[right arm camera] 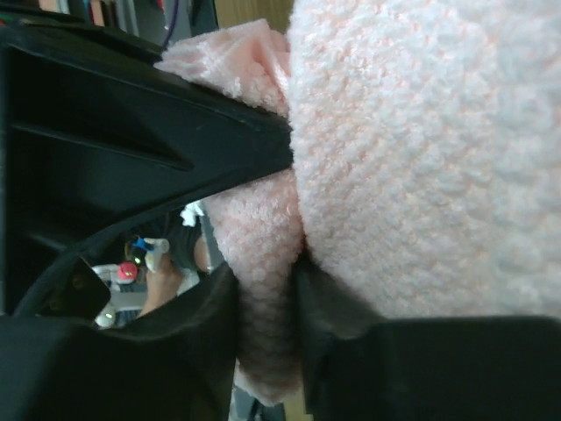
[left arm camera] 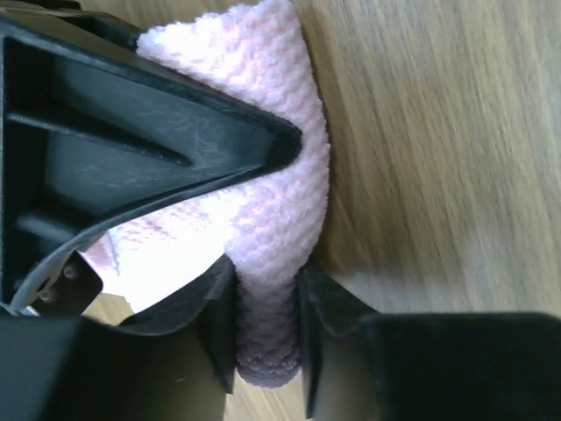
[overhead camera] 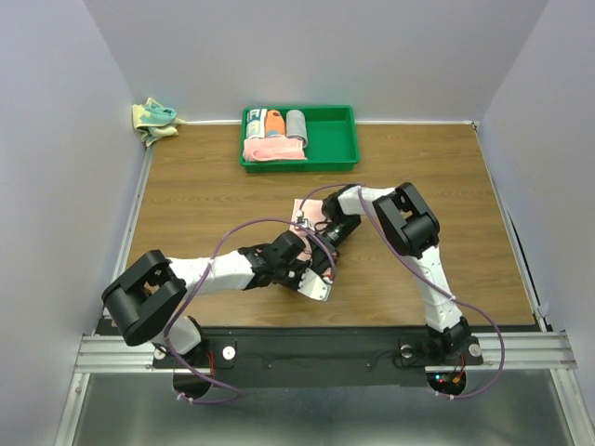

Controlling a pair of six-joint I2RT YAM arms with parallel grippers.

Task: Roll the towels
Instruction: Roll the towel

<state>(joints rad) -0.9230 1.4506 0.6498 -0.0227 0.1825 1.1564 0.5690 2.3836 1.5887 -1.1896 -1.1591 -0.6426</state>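
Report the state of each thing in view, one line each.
Pink towel: on the table, not rolled up, pinched by the left gripper.
Left gripper: shut on a fold of the pink towel.
Right gripper: opening around the pink towel.
Teal towel: crumpled, not rolled, far left corner.
Green tray: holds towels at its left end.
Rolled towels: side by side in the tray.

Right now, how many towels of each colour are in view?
pink: 2, the pale pink towel mid-table and the coral pink towel in the green tray
orange towel: 1
grey towel: 1
whitish towel: 1
teal and yellow towel: 1
Total: 6
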